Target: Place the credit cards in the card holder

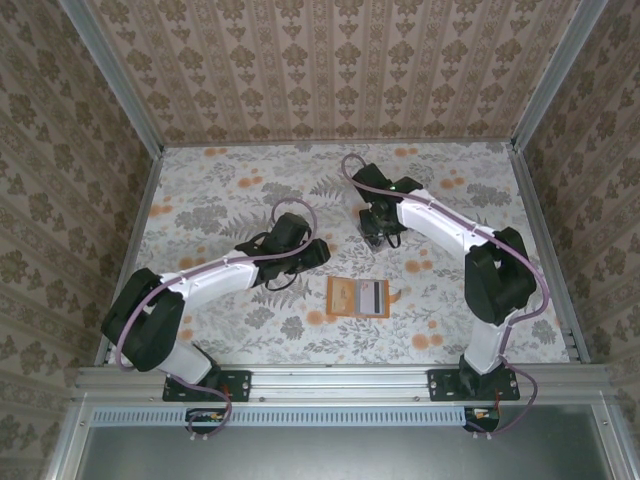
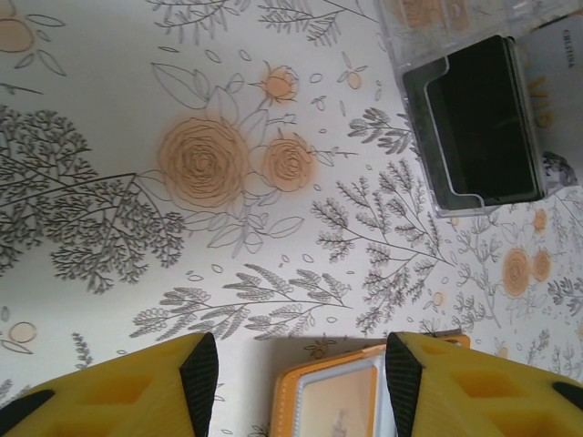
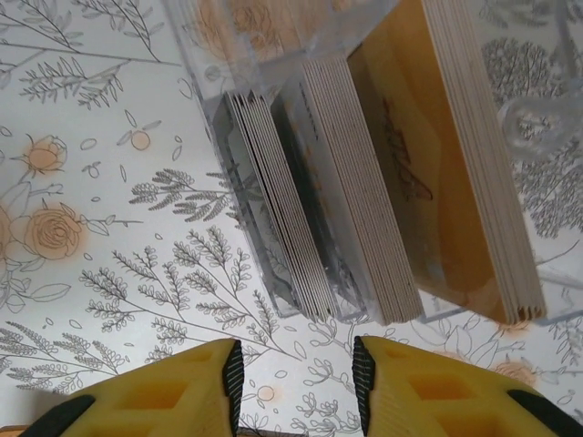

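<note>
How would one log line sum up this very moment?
left claw open near card holder | right claw open near credit cards in clear box

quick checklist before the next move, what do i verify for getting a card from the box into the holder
1. Left gripper empty: ok, jaws apart, nothing held.
2. Right gripper empty: ok, jaws apart, nothing between them.
3. Card holder lying open: ok.
4. Credit cards within reach: ok, stacked on edge in the clear box just ahead of the right fingers.
5. Striped card on the holder seated in a pocket: cannot tell.
</note>
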Robot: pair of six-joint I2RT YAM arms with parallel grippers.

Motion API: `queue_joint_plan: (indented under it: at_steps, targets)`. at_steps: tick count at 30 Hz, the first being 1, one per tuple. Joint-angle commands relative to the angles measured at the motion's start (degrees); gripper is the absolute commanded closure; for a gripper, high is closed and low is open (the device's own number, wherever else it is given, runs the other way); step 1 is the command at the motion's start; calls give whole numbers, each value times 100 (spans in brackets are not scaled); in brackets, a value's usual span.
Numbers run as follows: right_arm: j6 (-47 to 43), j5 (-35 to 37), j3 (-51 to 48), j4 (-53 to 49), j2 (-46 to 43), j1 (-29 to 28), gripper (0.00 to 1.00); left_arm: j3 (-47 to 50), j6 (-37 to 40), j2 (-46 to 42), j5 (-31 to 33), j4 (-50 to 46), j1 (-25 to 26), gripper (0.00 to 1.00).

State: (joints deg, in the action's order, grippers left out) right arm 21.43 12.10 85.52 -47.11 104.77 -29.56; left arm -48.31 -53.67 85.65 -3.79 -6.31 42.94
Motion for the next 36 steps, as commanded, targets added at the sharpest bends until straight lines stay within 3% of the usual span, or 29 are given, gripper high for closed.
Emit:
queue_joint_plan:
  at_steps: [1, 4, 7, 14, 19, 26, 36]
  targets:
    - [-167, 80, 416, -294, 260, -24, 60, 102, 135, -122, -101, 99, -81, 46]
    - [-99, 490, 579, -410, 327, -15, 59, 103, 146, -130, -145, 86, -106, 46]
    - [-67, 539, 554, -268, 69, 178, 51, 127, 159, -136, -157, 77, -124, 45]
    - [41, -978, 464, 281, -135, 1232, 35, 96, 199, -110, -218, 81, -136, 45]
    - [251, -2041, 373, 583, 99, 1752, 31, 78, 200, -114, -231, 77, -137, 45]
    - [418, -2714, 239, 744, 309, 1841, 30, 77, 190, -77, -256, 42, -146, 45]
    - [438, -2774, -52, 822, 210, 1843, 30, 68, 174, -57, -313, 59, -154, 45]
